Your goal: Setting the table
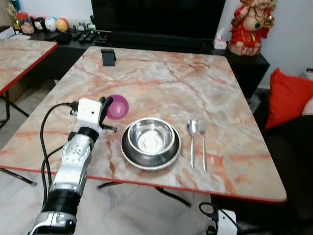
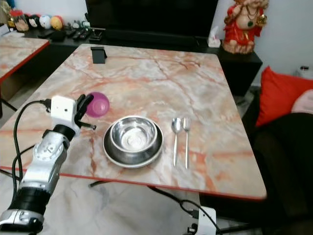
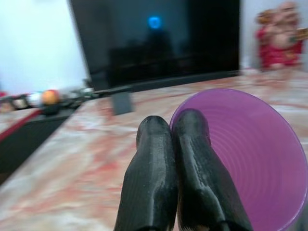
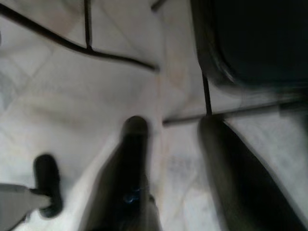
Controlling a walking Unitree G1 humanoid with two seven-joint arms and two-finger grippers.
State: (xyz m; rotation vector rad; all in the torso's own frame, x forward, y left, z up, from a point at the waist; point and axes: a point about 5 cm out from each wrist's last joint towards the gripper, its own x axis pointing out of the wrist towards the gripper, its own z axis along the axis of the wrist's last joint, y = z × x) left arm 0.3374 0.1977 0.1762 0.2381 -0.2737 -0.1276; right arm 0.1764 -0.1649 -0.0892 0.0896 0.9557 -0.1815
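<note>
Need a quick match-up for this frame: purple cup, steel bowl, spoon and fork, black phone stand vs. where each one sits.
Things:
1. purple cup
2. steel bowl
3. spoon and fork
4. black phone stand

Places:
A. far edge of the table
B. nested in a steel plate
C. gripped at its rim by the left claw
D. side by side, right of the plate

Pairs: 1-C, 2-B, 3-D, 4-A
</note>
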